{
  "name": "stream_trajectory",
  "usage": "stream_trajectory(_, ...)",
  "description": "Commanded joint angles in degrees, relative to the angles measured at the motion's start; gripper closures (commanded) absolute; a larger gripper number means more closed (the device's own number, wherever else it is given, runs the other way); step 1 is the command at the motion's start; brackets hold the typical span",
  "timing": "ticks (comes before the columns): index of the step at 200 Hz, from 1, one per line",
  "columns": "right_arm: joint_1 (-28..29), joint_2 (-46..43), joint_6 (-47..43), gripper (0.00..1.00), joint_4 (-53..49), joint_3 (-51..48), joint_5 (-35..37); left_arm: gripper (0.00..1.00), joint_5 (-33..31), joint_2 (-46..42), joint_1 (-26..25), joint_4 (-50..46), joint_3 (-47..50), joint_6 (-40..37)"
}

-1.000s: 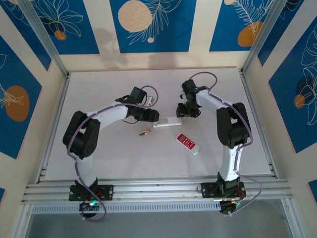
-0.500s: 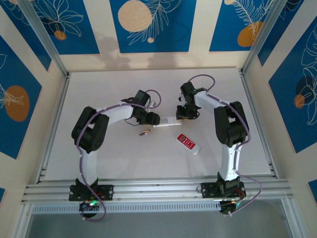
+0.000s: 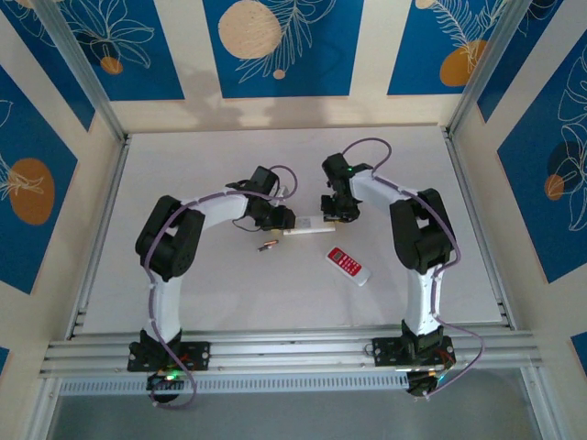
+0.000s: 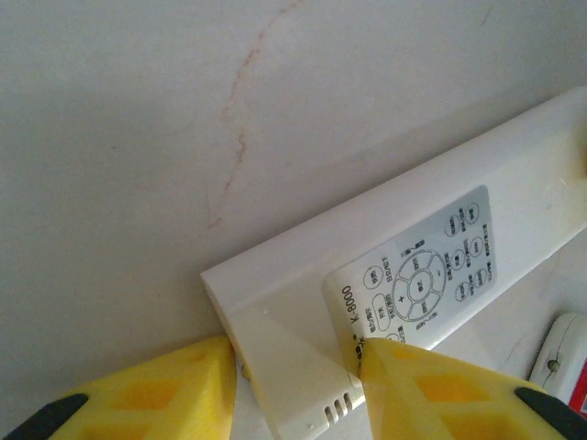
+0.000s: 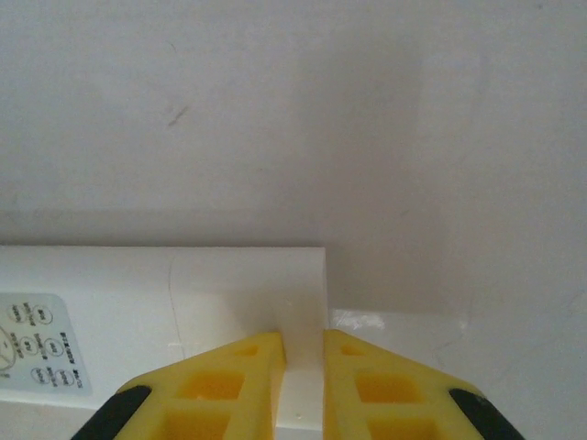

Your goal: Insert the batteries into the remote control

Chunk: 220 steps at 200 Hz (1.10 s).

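Observation:
A long white remote [image 3: 308, 227] lies mid-table with its printed button label [image 4: 424, 275] facing up. My left gripper [image 3: 282, 223] is shut on its left end, one yellow finger at its short edge, the other at its near long side [image 4: 298, 367]. My right gripper [image 3: 327, 216] is shut on the remote's right end, pinching a narrow white strip of it [image 5: 304, 353] between its fingertips. Two slim batteries, one brownish and one dark, lie loose on the table just in front of the left gripper.
A red-and-white remote [image 3: 349, 265] lies to the front right of the white one; its tip [image 4: 561, 353] shows in the left wrist view. The white tabletop [image 3: 211, 293] is walled by metal rails at the sides and front.
My right gripper has moved left and closed onto the white remote's right end. The left arm folded its elbow inward as its gripper came down and closed on the remote's left end. The batteries stayed put.

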State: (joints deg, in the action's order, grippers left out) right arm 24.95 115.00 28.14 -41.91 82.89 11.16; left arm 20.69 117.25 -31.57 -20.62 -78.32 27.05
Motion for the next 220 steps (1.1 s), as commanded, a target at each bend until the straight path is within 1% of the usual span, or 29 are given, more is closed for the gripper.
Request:
stream_trajectory(1, 7.3, 0.6, 10.0, 0.79, 7.3, -2.2, -13.3, 0.59, -2.1, 2.3, -1.3, 3.4, -0.4, 1.9)
stream_trajectory(11, 7.1, -1.5, 10.8, 0.76, 7.9, -3.2, -11.7, 0.59, -3.4, 1.8, -1.2, 3.2, -0.6, 2.0)
stream_trajectory(19, 6.9, -3.5, 8.7, 0.73, 7.0, -3.5, -8.5, 0.58, -4.5, 1.1, -0.9, 3.1, -0.5, 2.1)
stream_trajectory(34, 6.7, -8.5, 0.0, 0.65, 5.6, -4.0, -0.3, 0.56, -6.3, -0.9, 0.2, 3.1, 0.1, 2.0)
stream_trajectory(44, 5.9, -11.6, -7.9, 0.55, 6.7, -5.5, 2.9, 0.51, -7.2, -2.9, 1.4, 3.5, 0.8, 2.3)
stream_trajectory(52, 5.3, -13.8, -14.9, 0.45, 8.9, -7.2, 3.1, 0.47, -7.8, -4.7, 2.4, 4.1, 1.7, 2.3)
stream_trajectory(66, 4.3, -15.9, -27.1, 0.31, 11.3, -9.7, 0.9, 0.38, -8.4, -8.1, 4.2, 5.1, 3.3, 2.6)
stream_trajectory(71, 4.1, -16.1, -31.8, 0.28, 11.6, -10.1, 0.0, 0.33, -8.4, -9.4, 4.7, 5.4, 4.0, 2.7)
stream_trajectory(80, 4.1, -15.9, -39.2, 0.24, 11.3, -10.4, -1.7, 0.26, -8.5, -11.7, 5.5, 6.3, 5.4, 2.8)
stream_trajectory(91, 4.6, -14.6, -46.0, 0.23, 10.9, -10.3, -2.7, 0.18, -8.7, -14.4, 6.1, 7.4, 7.3, 3.2)
stream_trajectory(108, 5.1, -11.7, -52.9, 0.21, 10.0, -8.7, -3.1, 0.12, -8.5, -18.5, 6.6, 8.6, 9.8, 4.3)
stream_trajectory(124, 4.8, -8.3, -55.4, 0.21, 7.3, -5.3, -4.3, 0.08, -7.6, -21.7, 6.6, 9.3, 12.3, 5.2)
stream_trajectory(142, 5.0, -4.9, -57.9, 0.2, 4.0, -2.6, -5.3, 0.06, -6.5, -24.9, 6.6, 10.2, 15.2, 6.6)
stream_trajectory(175, 5.1, 0.9, -60.2, 0.2, 3.7, -1.2, 0.4, 0.05, -3.8, -28.2, 6.6, 11.5, 19.3, 9.1)
stream_trajectory(182, 5.0, 1.6, -60.5, 0.21, 4.1, -1.4, 1.3, 0.05, -3.0, -28.7, 6.6, 11.7, 20.1, 9.7)
stream_trajectory(194, 4.9, 2.5, -60.5, 0.24, 3.6, -1.1, 0.8, 0.04, -1.8, -29.9, 6.6, 12.2, 22.0, 10.7)
stream_trajectory(220, 5.6, 3.2, -59.6, 0.39, 1.8, -0.5, -1.6, 0.04, -0.4, -32.9, 6.5, 14.1, 26.2, 13.2)
